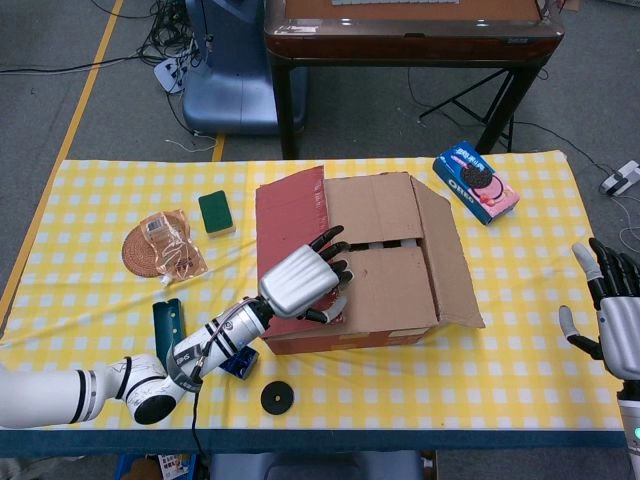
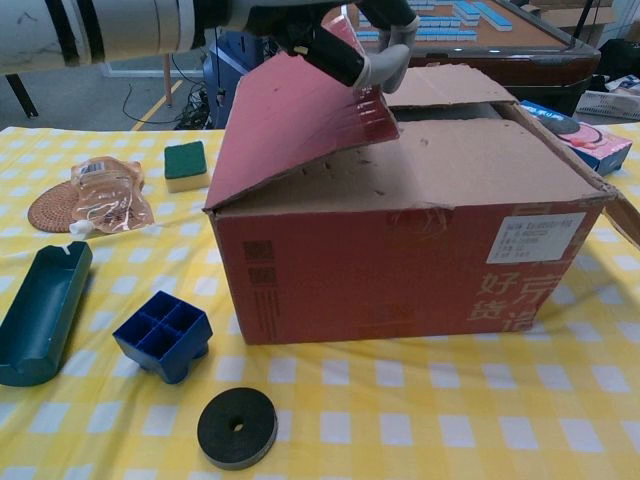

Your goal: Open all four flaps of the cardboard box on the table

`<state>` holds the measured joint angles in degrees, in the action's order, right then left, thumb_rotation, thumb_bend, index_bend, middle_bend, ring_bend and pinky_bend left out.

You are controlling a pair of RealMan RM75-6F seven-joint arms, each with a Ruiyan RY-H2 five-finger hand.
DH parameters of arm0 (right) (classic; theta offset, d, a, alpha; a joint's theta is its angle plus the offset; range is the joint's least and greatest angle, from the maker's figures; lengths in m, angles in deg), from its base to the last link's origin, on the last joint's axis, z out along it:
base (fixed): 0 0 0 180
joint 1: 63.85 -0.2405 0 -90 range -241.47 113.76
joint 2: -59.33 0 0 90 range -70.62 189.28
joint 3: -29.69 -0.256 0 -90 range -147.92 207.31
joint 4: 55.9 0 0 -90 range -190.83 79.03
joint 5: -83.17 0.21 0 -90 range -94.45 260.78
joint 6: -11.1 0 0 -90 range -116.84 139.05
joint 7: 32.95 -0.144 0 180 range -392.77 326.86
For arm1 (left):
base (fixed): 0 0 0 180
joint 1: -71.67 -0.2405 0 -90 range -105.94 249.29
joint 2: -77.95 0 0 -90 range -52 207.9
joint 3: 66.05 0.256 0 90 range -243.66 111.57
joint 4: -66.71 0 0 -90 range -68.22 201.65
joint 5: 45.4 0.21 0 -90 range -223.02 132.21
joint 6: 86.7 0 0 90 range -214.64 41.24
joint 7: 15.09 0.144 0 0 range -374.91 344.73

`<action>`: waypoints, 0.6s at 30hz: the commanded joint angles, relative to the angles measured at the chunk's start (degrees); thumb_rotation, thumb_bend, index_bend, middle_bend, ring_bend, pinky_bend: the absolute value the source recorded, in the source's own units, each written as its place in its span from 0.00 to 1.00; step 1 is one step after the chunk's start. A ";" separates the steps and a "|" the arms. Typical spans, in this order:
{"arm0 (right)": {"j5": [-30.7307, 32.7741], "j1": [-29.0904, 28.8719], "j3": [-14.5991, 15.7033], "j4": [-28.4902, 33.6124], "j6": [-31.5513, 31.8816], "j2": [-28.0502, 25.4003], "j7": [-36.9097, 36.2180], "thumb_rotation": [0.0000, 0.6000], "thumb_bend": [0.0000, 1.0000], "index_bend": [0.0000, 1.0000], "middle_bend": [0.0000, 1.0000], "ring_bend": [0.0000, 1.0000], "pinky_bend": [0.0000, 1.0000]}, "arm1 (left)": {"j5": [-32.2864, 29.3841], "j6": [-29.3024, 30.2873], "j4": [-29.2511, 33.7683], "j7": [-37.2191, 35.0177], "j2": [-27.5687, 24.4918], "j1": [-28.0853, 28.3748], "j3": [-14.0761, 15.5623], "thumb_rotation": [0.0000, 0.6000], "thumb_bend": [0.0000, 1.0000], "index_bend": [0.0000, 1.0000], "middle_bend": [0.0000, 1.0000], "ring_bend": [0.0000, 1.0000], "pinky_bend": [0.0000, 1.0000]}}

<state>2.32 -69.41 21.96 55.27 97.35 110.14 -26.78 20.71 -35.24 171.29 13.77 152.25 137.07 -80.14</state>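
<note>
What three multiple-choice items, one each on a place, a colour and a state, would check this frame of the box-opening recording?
1. Where does the black disc lie?
A. On the table in front of the cardboard box
B. Inside the box
C. On the cookie package

2. What colour is the sponge beside the woven coaster?
A. Yellow
B. Green
C. White

3. How does the red flap stand?
A. Flat and closed
B. Torn off and lying on the table
C. Lifted at an angle by the left hand

Answers:
1 A: the chest view shows the disc on the checked cloth, nearer the camera than the box.
2 B: the head view shows a green block next to the coaster.
3 C: the flap tilts up from the box's left edge with the hand's fingers at its free edge.
</note>
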 commanded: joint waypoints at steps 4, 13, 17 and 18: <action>-0.16 -0.07 -0.14 0.06 0.06 0.05 -0.10 1.00 0.41 0.00 0.00 0.00 0.03 | -2.91 2.37 5.26 5.60 -3.73 -0.38 -0.33 0.42 0.57 0.59 0.50 0.17 0.00; -0.40 0.01 -0.26 0.04 0.23 -0.22 -0.57 1.00 0.41 0.00 0.00 0.00 0.03 | -7.69 4.54 9.47 10.45 -7.66 -0.05 -1.08 0.42 0.58 0.60 0.51 0.17 0.00; -0.29 0.04 -0.35 -0.13 0.20 -0.41 -0.94 1.00 0.41 0.00 0.00 0.00 0.03 | -10.10 5.52 11.32 12.70 -10.23 -0.05 -1.16 0.42 0.57 0.60 0.51 0.17 0.00; -0.30 0.03 -0.38 -0.16 0.20 -0.44 -1.03 1.00 0.41 0.00 0.00 0.00 0.03 | -11.15 5.61 11.89 13.42 -10.95 0.03 -1.07 0.42 0.57 0.60 0.51 0.17 0.00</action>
<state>2.02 -69.38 21.58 55.11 97.55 109.71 -27.81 10.81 -30.02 182.27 26.18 142.17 137.00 -81.25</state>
